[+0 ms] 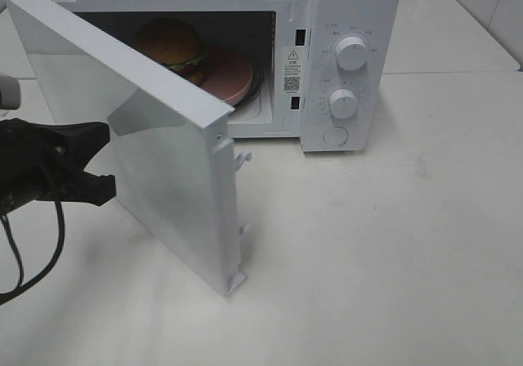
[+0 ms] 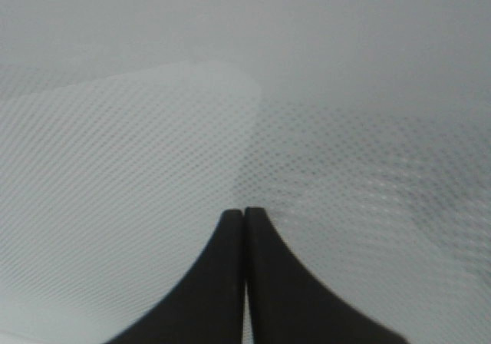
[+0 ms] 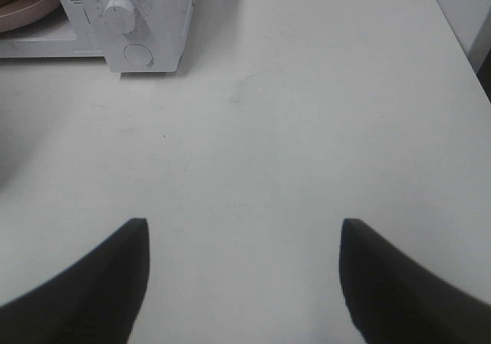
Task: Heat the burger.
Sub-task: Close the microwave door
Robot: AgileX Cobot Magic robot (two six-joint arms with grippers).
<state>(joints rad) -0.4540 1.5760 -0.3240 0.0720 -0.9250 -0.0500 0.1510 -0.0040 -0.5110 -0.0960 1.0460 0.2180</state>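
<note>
The burger (image 1: 172, 43) sits inside the white microwave (image 1: 351, 6), at the left of the cavity, partly on a pink plate (image 1: 235, 76). The microwave door (image 1: 155, 137) stands swung open toward the front. My left gripper (image 1: 102, 160) is at the door's outer face, at its left side. In the left wrist view this gripper (image 2: 245, 213) is shut with nothing between the fingers, its tips right at the dotted door window. My right gripper (image 3: 244, 229) hangs open over bare table and holds nothing; it does not show in the exterior view.
Two knobs (image 1: 351, 53) (image 1: 343, 103) and a round button sit on the microwave's right panel. The white table (image 1: 392, 252) stretches in front and to the right. The right wrist view catches the plate's edge (image 3: 27, 6) and the panel (image 3: 153, 14).
</note>
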